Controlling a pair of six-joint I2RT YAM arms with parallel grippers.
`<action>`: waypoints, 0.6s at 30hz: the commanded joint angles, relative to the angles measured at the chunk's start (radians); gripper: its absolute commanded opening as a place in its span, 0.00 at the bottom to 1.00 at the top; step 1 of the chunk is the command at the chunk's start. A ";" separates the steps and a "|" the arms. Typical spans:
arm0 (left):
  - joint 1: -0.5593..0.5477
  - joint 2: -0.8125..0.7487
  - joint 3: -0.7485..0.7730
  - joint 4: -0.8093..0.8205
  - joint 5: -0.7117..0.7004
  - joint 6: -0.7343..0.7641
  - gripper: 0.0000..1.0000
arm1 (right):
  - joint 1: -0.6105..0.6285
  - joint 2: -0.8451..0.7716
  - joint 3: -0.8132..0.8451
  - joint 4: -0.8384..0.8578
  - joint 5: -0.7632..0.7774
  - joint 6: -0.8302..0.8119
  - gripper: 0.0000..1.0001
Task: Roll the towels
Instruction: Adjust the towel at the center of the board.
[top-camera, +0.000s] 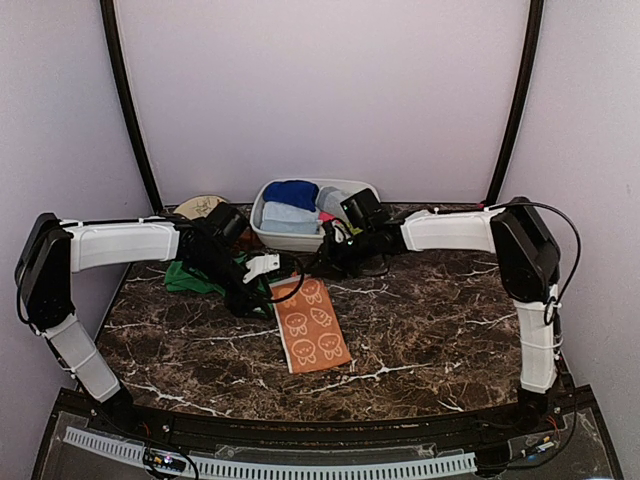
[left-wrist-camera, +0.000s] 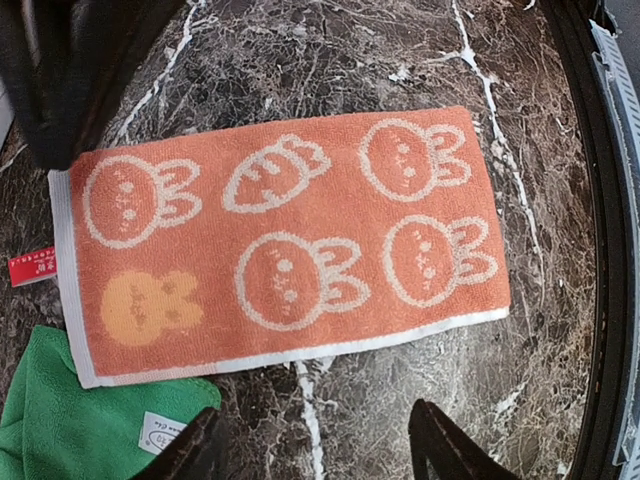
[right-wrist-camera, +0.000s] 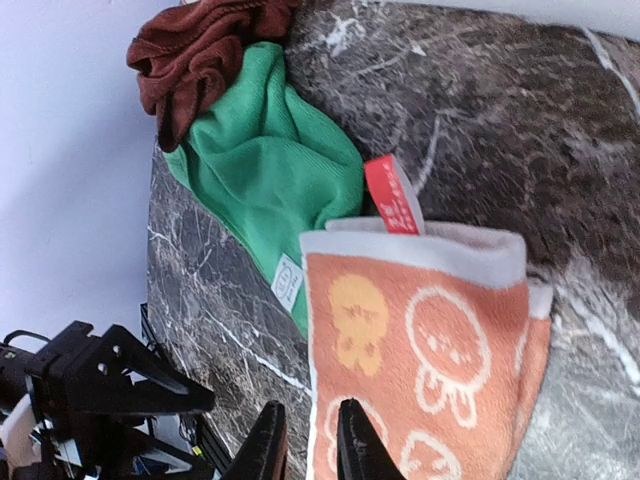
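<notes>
The left gripper (left-wrist-camera: 318, 410) hovers over the near long edge of the orange towel (left-wrist-camera: 290, 240) with its jaws standing wide apart and nothing between them. The right gripper (right-wrist-camera: 312, 405) is drawn nearly together, only a slim gap showing. The towel's long edge runs right up to that gap, but whether any cloth is pinched there I cannot tell. Outward from both, the orange towel lies spread on the marble table (left-wrist-camera: 330, 60), print side up, its cream-banded short end with the red tag (right-wrist-camera: 393, 195) facing the far side. A second layer of the towel shows beneath that end in the right wrist view. Just beside that end sits the green towel (right-wrist-camera: 270, 170), bunched, with its white tag (right-wrist-camera: 287, 280) near the orange edge. Behind it is the rust-brown towel (right-wrist-camera: 200, 50), crumpled, and the white basin (top-camera: 262, 225) stands further back. By my reading, the towel is laid out and rolling proper has not begun. The next move calls for both grippers to take the two corners of one short end, fold it over onto itself and keep turning evenly, so that the roll does not skew or drag the flat cloth along the table.
</notes>
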 joint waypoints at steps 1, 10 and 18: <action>-0.001 -0.040 -0.009 -0.042 -0.003 0.011 0.63 | 0.001 0.114 0.090 -0.062 -0.041 -0.060 0.18; -0.001 -0.096 -0.039 -0.099 0.010 0.058 0.64 | -0.027 0.212 0.075 0.034 -0.049 -0.027 0.17; -0.001 -0.092 -0.042 -0.107 0.022 0.068 0.64 | -0.069 0.154 -0.038 0.087 0.069 0.011 0.14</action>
